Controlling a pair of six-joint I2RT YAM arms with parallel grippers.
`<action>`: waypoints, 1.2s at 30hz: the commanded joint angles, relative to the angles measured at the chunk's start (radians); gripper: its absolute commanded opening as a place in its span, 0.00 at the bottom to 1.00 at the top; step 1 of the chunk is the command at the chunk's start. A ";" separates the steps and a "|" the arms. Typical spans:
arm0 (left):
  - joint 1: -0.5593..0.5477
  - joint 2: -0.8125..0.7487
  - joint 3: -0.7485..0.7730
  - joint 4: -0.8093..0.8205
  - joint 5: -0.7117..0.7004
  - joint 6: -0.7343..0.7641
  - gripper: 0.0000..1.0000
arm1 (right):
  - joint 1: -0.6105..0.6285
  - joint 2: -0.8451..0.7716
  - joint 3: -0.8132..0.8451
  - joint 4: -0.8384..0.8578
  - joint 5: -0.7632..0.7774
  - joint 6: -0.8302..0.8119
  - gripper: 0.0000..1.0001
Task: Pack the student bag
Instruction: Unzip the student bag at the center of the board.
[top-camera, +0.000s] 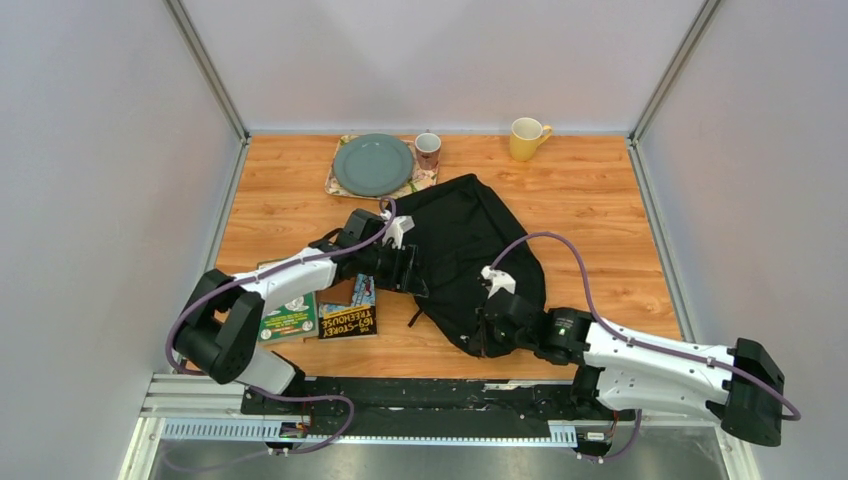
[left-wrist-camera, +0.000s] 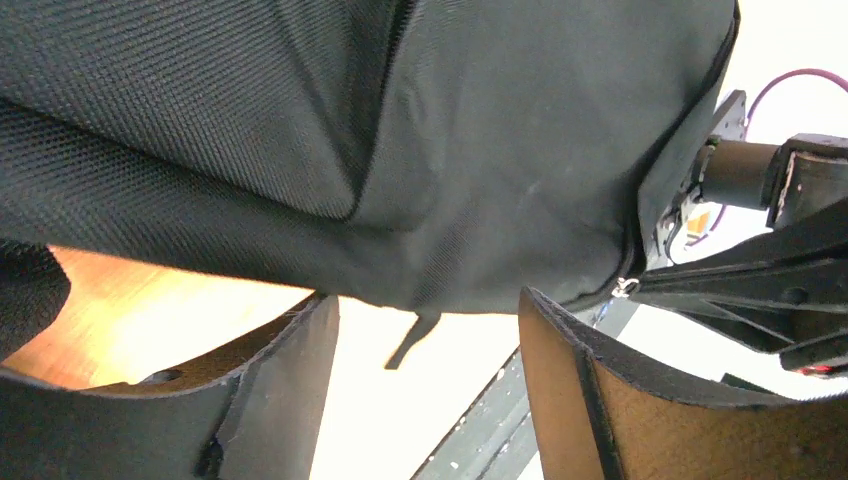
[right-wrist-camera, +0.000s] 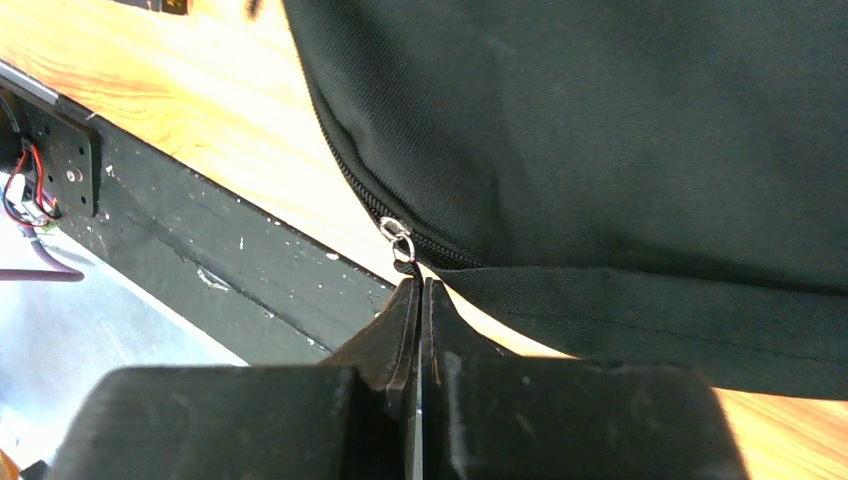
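Observation:
The student bag, a large black fabric backpack, lies across the middle of the wooden table. My left gripper is at its left edge. In the left wrist view this gripper stands open, the bag's fabric just beyond its fingertips and nothing between them. My right gripper is at the bag's near edge. In the right wrist view it is shut, pinching the tab of the bag's zipper pull; the zip line curves away along the bag's seam.
Two books lie left of the bag under my left arm. At the back stand a green plate on a placemat, a small cup and a yellow mug. The black base rail runs along the near edge.

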 joint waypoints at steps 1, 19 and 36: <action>0.010 -0.091 -0.017 0.001 0.039 -0.078 0.76 | -0.007 0.056 -0.002 0.101 -0.072 0.000 0.00; -0.232 -0.507 -0.445 0.202 -0.274 -0.649 0.79 | -0.006 0.144 0.035 0.214 -0.144 -0.012 0.00; -0.303 -0.212 -0.439 0.665 -0.348 -0.939 0.80 | -0.004 0.058 0.004 0.159 -0.193 -0.026 0.00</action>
